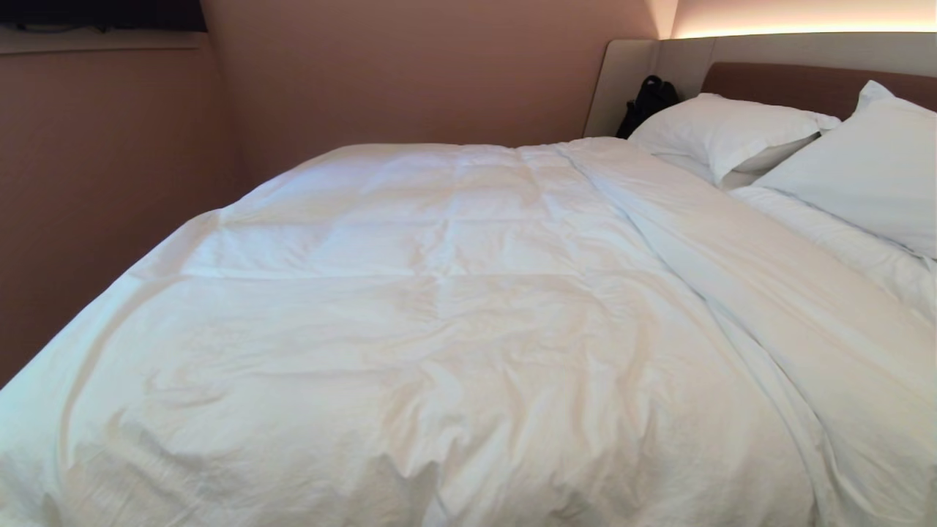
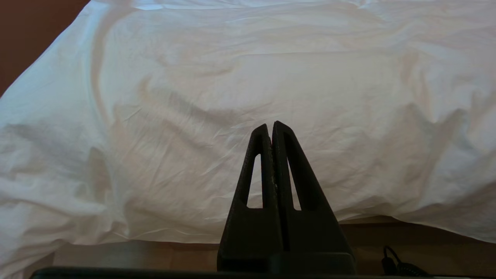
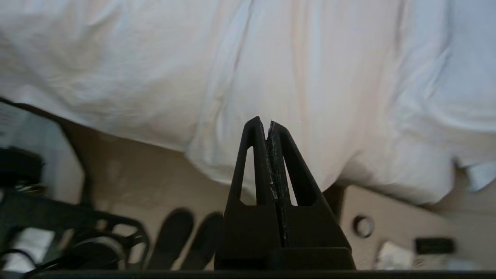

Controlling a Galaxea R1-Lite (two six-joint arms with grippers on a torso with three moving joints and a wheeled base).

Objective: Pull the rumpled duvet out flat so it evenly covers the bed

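The white duvet (image 1: 454, 315) lies spread over most of the bed, wrinkled near the front edge, with a long fold running toward the pillows. The bed's headboard (image 1: 798, 80) shows at the back right. Neither arm appears in the head view. My left gripper (image 2: 270, 126) is shut and empty, facing the duvet's (image 2: 248, 97) hanging front edge. My right gripper (image 3: 264, 123) is shut and empty too, pointing at the duvet's (image 3: 294, 77) draped side above the floor.
Two white pillows (image 1: 725, 132) (image 1: 871, 168) lean at the headboard, with a black bag (image 1: 648, 102) beside them. A pink wall (image 1: 110, 183) runs close along the bed's left side. Dark shoes (image 3: 186, 240), a frame and small items lie on the floor.
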